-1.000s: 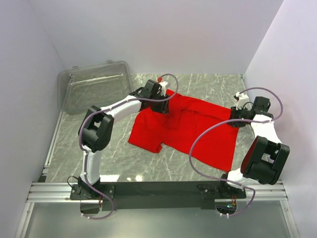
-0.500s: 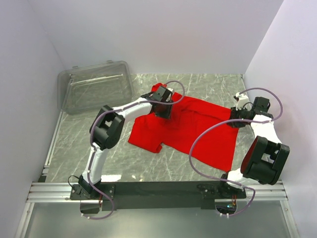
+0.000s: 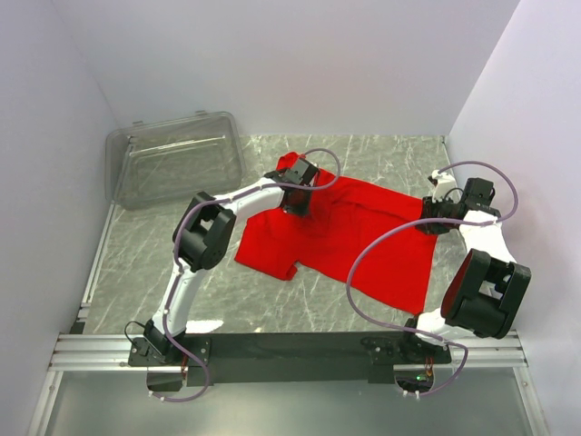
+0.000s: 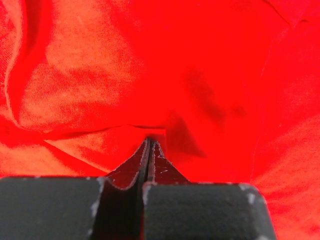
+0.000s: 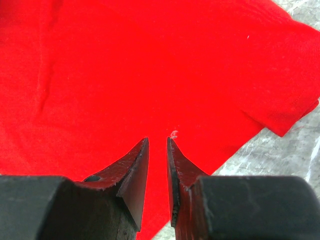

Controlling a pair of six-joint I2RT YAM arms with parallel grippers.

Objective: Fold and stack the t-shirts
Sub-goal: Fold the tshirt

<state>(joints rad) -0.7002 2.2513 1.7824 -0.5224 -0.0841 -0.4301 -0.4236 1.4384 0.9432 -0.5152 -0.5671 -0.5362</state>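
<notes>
One red t-shirt [image 3: 363, 241] lies spread and rumpled across the marble table, with a sleeve pointing toward the front left. My left gripper [image 3: 298, 202] is down on the shirt's far left part. In the left wrist view its jaws [image 4: 151, 141] are shut on a small raised fold of the t-shirt [image 4: 100, 75]. My right gripper [image 3: 428, 221] sits at the shirt's right edge. Its fingers [image 5: 158, 140] stand a narrow gap apart over flat red cloth [image 5: 125, 65], holding nothing.
A clear plastic bin [image 3: 172, 163] leans at the back left corner. White walls close in the table on three sides. Bare marble [image 5: 285, 155] shows just right of the shirt's sleeve edge.
The left arm moved down onto the shirt, and its jaws closed on the cloth. The right arm stayed still.
</notes>
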